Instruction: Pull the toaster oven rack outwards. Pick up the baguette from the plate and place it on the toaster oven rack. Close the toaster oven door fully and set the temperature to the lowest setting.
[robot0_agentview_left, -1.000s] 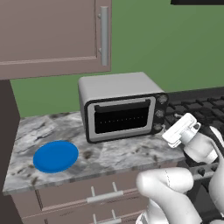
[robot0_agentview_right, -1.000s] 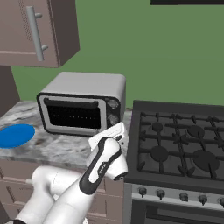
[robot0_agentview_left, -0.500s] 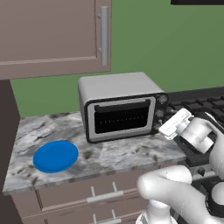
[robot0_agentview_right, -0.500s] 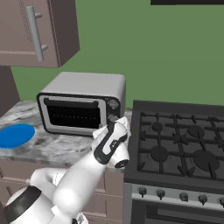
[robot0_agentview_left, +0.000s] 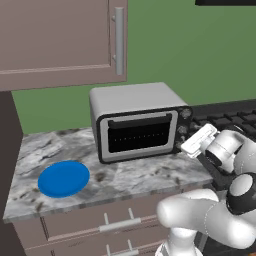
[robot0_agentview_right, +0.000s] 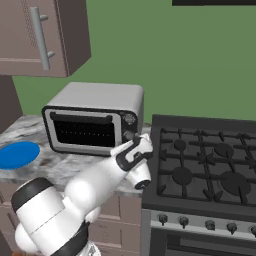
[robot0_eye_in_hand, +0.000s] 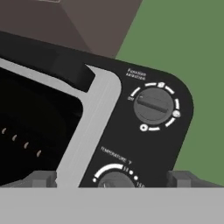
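- Toaster oven (robot0_agentview_left: 137, 122) stands on the counter (robot0_agentview_left: 140, 175), its door (robot0_agentview_left: 140, 135) shut.
- Gripper (robot0_eye_in_hand: 111, 181) spread wide, its fingertips (robot0_eye_in_hand: 43, 179) straddling the temperature knob (robot0_eye_in_hand: 114, 180).
- Blue plate (robot0_agentview_left: 64, 178) lies left, well apart.

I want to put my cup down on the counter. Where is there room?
The grey marble counter has a bare strip in front of the silver toaster oven, between the flat round blue plate and the robot's gripper. There is more bare marble behind the plate. The oven's right end is crowded: the gripper sits at the dark knobs.
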